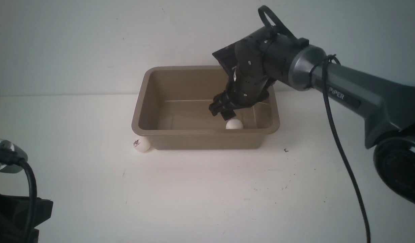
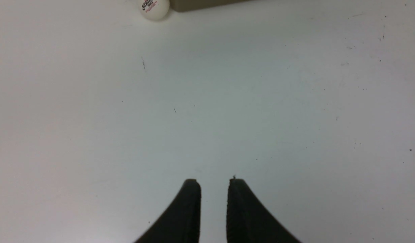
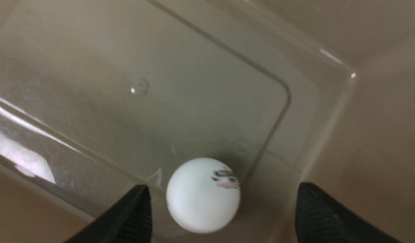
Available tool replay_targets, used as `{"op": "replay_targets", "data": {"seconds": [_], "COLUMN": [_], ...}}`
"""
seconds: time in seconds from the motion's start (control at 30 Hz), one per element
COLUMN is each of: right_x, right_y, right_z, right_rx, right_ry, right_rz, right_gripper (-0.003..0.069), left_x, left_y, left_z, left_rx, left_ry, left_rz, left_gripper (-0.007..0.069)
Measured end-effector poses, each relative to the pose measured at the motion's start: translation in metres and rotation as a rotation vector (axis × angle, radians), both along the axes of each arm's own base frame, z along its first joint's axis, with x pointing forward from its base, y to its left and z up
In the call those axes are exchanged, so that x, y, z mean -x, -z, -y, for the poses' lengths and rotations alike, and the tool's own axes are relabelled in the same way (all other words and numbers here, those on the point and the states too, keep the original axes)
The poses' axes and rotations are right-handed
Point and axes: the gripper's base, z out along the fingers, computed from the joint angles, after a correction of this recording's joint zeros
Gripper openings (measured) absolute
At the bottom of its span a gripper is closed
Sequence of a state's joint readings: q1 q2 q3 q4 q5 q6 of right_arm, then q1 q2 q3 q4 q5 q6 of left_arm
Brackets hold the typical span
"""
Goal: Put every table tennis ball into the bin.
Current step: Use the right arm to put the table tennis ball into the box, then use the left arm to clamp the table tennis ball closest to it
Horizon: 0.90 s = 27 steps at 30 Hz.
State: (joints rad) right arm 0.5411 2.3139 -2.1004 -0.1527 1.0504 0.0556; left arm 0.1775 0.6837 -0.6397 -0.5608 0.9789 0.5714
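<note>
The taupe bin [image 1: 207, 132] stands mid-table. One white table tennis ball [image 1: 234, 124] lies on the bin's floor near its front wall. In the right wrist view this ball [image 3: 203, 195] sits between the spread fingers, touching neither. My right gripper [image 1: 224, 113] is open and hangs inside the bin just above that ball. The second ball [image 1: 141, 144] rests on the table against the bin's front left corner; it also shows in the left wrist view [image 2: 154, 8]. My left gripper [image 2: 214, 184] is empty and far from it, its jaws nearly together with a narrow gap.
The white table [image 1: 207, 195] runs to a pale wall behind the bin. The left arm's gripper and cable [image 1: 11, 162] sit at the near left corner. The right arm [image 1: 346, 94] reaches in from the right. A corner of the bin [image 2: 200, 4] shows in the left wrist view.
</note>
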Motion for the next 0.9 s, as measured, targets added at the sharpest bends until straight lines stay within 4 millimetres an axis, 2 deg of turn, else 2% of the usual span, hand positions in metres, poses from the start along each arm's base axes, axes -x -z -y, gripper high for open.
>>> {"op": "replay_targets", "data": {"seconds": [0.07,0.13,0.23,0.27,0.3,0.33,0.37,0.4,0.5,0.63,0.73,0.87,0.9], "right_x": [0.001,0.005,0.022,0.027,0.036,0.043,0.058,0.07,0.103,0.141,0.18,0.234,0.237], "right_y": [-0.015,-0.042,-0.106,-0.12,-0.142,-0.154,-0.183,-0.201,-0.248,-0.29,-0.321,-0.333,-0.33], "right_z": [0.0,0.002,0.013,0.017,0.023,0.027,0.038,0.046,0.067,0.088,0.107,0.137,0.139], "right_rx": [-0.016,-0.045,-0.081,-0.084,-0.091,-0.09,-0.096,-0.097,-0.12,-0.172,-0.232,-0.25,-0.243], "right_ry": [-0.004,-0.008,-0.014,-0.018,-0.021,-0.023,-0.032,-0.037,-0.052,-0.073,-0.098,-0.128,-0.13], "right_rz": [0.02,0.06,0.151,0.172,0.206,0.221,0.264,0.285,0.365,0.45,0.517,0.547,0.537], "right_gripper": [0.0512,0.0468,0.0323,0.0276,0.0227,0.0192,0.0108,0.0052,-0.0001,-0.0015,-0.0016,-0.0016,-0.0016], "left_x": [-0.002,-0.006,-0.018,-0.022,-0.028,-0.033,-0.045,-0.055,-0.087,-0.122,-0.144,-0.17,-0.173], "left_y": [-0.002,-0.004,-0.008,-0.01,-0.01,-0.01,-0.009,-0.007,0.001,0.011,0.017,0.027,0.029], "left_z": [-0.001,-0.003,-0.008,-0.009,-0.01,-0.011,-0.013,-0.014,-0.018,-0.021,-0.021,-0.02,-0.02], "left_rx": [-0.006,-0.011,-0.013,-0.011,-0.006,-0.003,0.005,0.008,-0.001,-0.048,-0.09,-0.117,-0.118], "left_ry": [-0.016,-0.042,-0.083,-0.088,-0.092,-0.094,-0.096,-0.093,-0.047,0.083,0.207,0.346,0.359], "left_rz": [0.028,0.068,0.109,0.111,0.1,0.093,0.071,0.05,-0.015,-0.047,-0.015,0.064,0.074], "left_gripper": [0.0104,0.0105,0.0118,0.0125,0.0134,0.0143,0.0158,0.0174,0.0232,0.0307,0.0353,0.0387,0.0388]}}
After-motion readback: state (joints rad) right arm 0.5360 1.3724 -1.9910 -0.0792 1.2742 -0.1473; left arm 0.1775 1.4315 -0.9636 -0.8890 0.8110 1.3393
